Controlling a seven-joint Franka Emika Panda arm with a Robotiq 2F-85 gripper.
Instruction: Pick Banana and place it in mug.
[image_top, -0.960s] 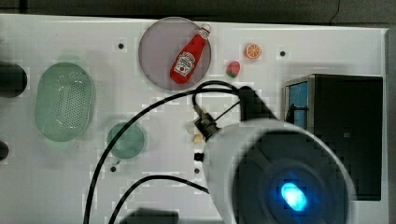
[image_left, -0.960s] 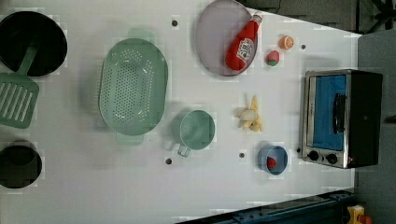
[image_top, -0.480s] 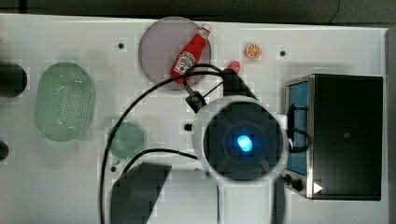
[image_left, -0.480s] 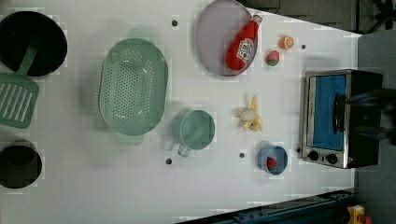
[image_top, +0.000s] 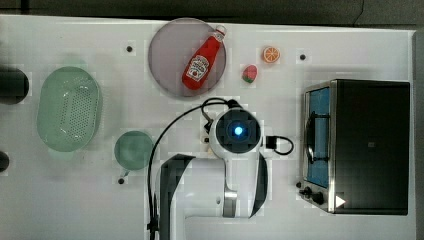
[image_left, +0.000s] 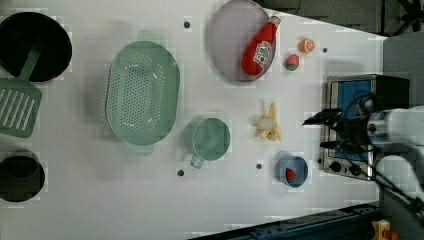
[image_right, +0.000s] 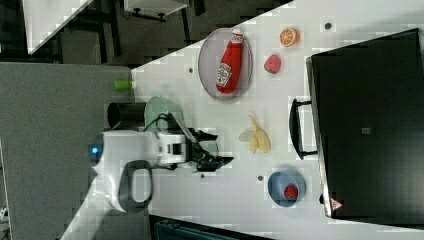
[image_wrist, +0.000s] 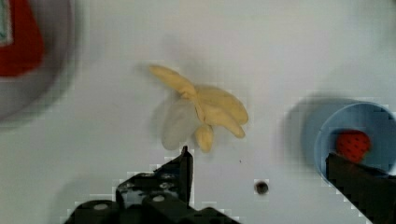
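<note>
The gripper (image_wrist: 259, 161) hangs above the white table (image_left: 90, 200) with its jaws spread wide and nothing between them. In the wrist view one dark finger (image_wrist: 184, 168) points at the table just short of the banana (image_wrist: 201, 112), without touching it.

The banana (image_left: 267, 127) is a half-peeled toy lying flat on the table's bare middle, between the mug (image_left: 210, 140) and the toaster oven (image_left: 350, 125) that stands by the table's edge at the left view's right. The mug is a small teal-green cup standing upright, its handle stub turned toward the table's edge at the left view's bottom.

Just beside the mug, on the side away from the banana, sits the pale-green strainer (image_left: 142, 95). A small blue bowl (image_left: 292, 170) holding a strawberry (image_left: 290, 173) stands near the banana, toward that same bottom edge. A ketchup bottle (image_left: 260, 47) lies on a grey plate (image_left: 225, 45) near the far edge, with another strawberry (image_left: 292, 62) and an orange slice (image_left: 306, 45) beside the plate.
</note>
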